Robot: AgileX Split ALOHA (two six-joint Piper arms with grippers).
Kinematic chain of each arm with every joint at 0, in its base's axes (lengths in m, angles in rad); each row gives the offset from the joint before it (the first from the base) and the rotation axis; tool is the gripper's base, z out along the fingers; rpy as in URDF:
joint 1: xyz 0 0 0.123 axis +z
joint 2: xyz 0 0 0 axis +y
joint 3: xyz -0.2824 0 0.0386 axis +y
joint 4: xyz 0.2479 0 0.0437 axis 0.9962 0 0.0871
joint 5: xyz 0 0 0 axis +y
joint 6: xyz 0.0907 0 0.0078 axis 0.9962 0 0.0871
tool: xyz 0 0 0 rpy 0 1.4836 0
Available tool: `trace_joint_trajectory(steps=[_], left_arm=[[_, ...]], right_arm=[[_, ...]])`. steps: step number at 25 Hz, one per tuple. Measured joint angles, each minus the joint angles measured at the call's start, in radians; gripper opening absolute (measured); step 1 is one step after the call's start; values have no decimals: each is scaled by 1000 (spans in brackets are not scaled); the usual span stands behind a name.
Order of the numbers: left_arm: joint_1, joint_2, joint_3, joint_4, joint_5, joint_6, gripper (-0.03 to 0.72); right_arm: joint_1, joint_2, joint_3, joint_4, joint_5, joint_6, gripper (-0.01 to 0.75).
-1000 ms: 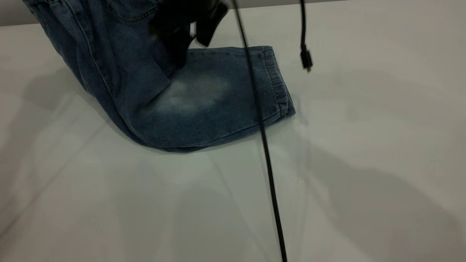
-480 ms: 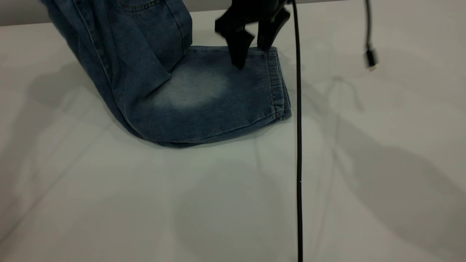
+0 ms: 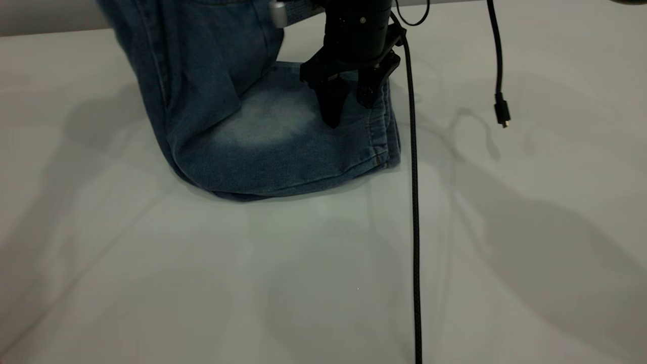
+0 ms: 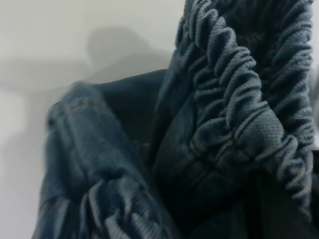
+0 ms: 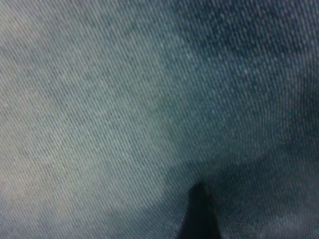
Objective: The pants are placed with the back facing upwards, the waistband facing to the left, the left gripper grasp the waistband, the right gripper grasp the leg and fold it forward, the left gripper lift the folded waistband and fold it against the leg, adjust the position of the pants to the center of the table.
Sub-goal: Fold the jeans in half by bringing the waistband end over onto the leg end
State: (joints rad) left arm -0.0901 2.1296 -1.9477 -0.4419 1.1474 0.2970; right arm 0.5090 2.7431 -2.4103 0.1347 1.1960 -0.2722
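One pair of pants (image 3: 263,136) drapes on the desk (image 3: 323,278); the right gripper (image 3: 349,108) hovers above, parted, one of two.

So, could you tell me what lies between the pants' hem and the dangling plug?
Only the long black cable crosses the bare table there, in the exterior view.

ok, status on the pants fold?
Right gripper open, fingertips down over the leg near its hem. Waistband end of the pants raised off the table; left gripper unseen. Black cable hangs beside the hem.

R hand (image 3: 349,108) points down, fingers apart.
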Motion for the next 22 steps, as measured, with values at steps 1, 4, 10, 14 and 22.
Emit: trace_joint_trajectory(steps=[1,4,10,14,22], left_arm=[[-10,0,-4,-7,1,8,83],[-39,0,-20,-6,1,10,83],[-42,0,-43,-5,1,10,83],[-47,0,-43,-15,6,10,83],[-85,0,-43,-88,25,39,83]], right_arm=[[0,0,0,1,-2,0,463],[0,-6,-1,-8,4,-1,462],[0,-36,-73,-87,25,-2,461],[-21,-36,-177,-94,27,-2,461],[-145,-76,-301,-116,28,9,461]])
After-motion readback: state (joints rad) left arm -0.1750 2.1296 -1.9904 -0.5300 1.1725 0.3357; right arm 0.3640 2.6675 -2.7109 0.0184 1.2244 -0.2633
